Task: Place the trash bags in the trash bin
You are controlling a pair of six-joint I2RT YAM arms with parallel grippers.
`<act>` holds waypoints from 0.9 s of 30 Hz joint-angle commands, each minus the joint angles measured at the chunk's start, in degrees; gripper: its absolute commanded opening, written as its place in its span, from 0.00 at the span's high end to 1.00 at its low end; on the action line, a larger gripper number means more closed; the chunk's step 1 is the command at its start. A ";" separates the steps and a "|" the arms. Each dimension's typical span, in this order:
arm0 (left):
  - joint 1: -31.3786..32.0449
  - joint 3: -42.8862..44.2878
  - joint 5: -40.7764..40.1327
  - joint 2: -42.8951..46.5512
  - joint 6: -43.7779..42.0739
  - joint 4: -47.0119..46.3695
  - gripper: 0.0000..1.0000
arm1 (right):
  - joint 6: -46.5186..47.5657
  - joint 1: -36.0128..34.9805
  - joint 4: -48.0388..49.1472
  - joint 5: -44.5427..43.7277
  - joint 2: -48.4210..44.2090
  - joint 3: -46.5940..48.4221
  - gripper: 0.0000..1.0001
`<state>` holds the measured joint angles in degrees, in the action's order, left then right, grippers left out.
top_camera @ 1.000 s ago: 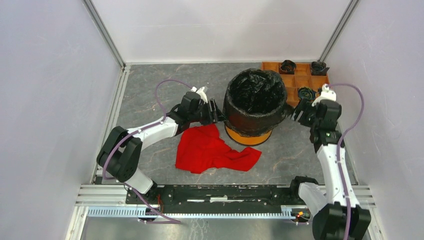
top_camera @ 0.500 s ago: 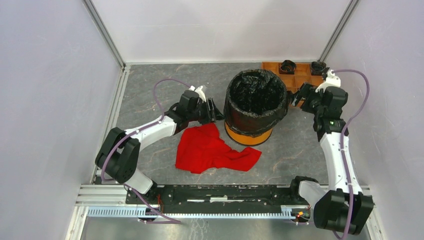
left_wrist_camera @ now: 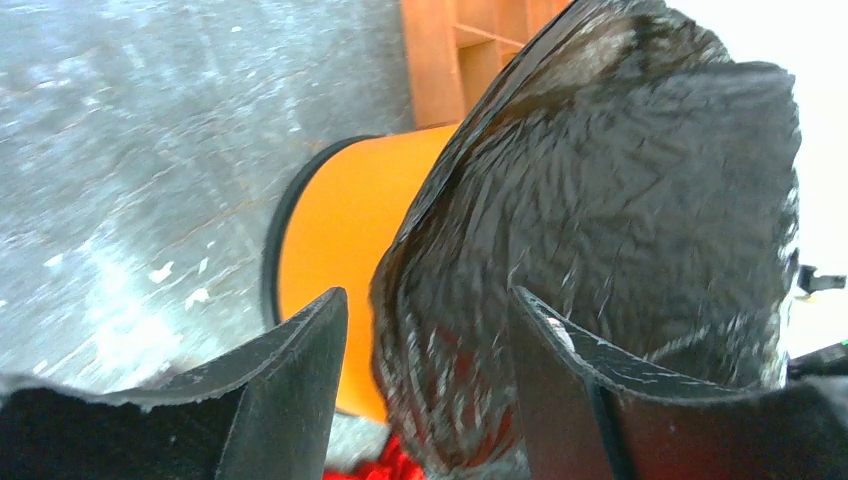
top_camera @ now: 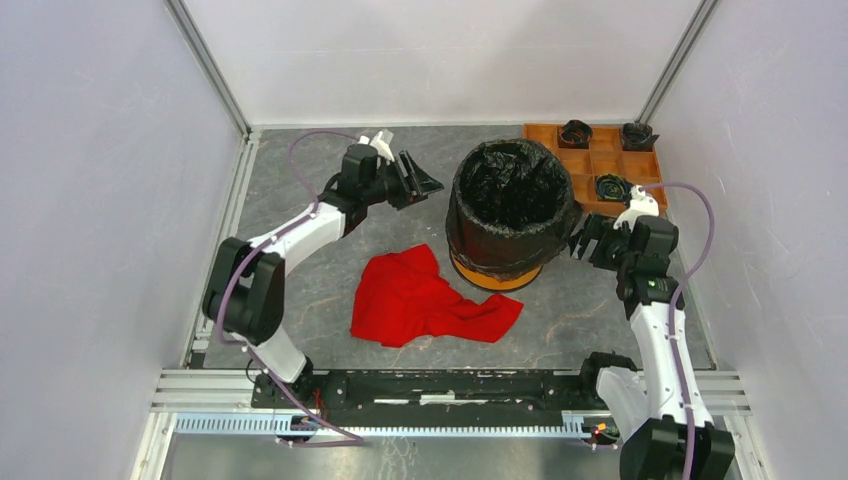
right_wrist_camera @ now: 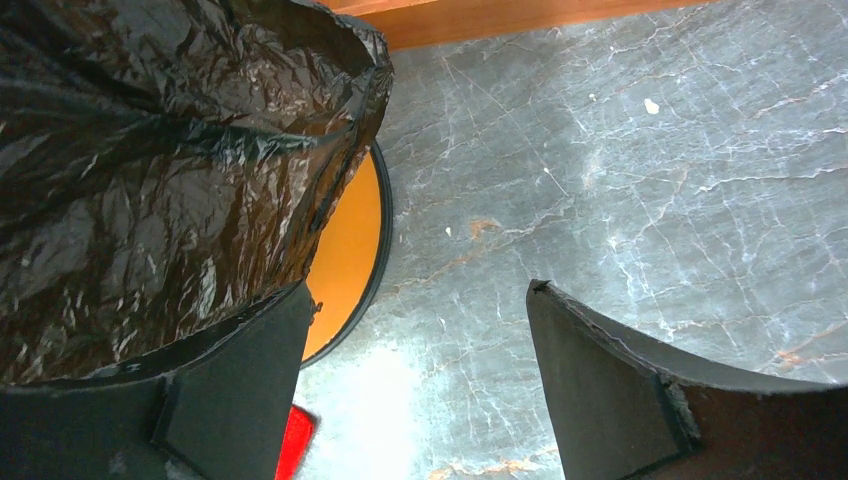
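Trash bag lines the upright bin, its skirt draped outside almost down to the orange base. Right claw is the nearer one. The skirt lies just to its left, and its jaws are wide apart, holding nothing. Left claw, also open and empty, has the bag off to its right, clearly apart. No logo or writing shows.

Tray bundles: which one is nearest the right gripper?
The rolled bundle in the tray's near row; the other two sit in its far row, farther from the right gripper.

Crumpled red cloth on grey table; dark rolls in orange tray.
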<state>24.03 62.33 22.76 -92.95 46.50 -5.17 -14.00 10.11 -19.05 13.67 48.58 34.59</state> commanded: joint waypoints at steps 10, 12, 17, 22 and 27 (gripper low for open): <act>5.32 10.58 9.68 -18.34 8.05 -11.60 0.38 | 0.48 -1.73 6.65 8.19 -3.83 -5.87 0.13; 5.67 9.13 9.37 -18.96 8.02 -11.86 0.43 | -1.47 -2.12 11.78 10.49 -2.16 -8.30 0.13; 5.68 5.56 8.81 -18.95 8.24 -13.31 0.47 | -4.83 -2.44 16.98 11.47 1.40 -11.29 0.15; 5.68 5.26 8.06 -18.61 6.88 -11.75 0.47 | -1.71 -2.46 13.25 7.95 0.91 -10.05 0.14; 5.69 5.09 7.08 -17.67 5.91 -10.33 0.47 | -0.20 -2.56 7.81 6.19 0.82 -7.83 0.14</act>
<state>28.21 67.92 28.16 -111.72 53.12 -16.25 -15.44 8.56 -10.37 19.88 50.04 23.11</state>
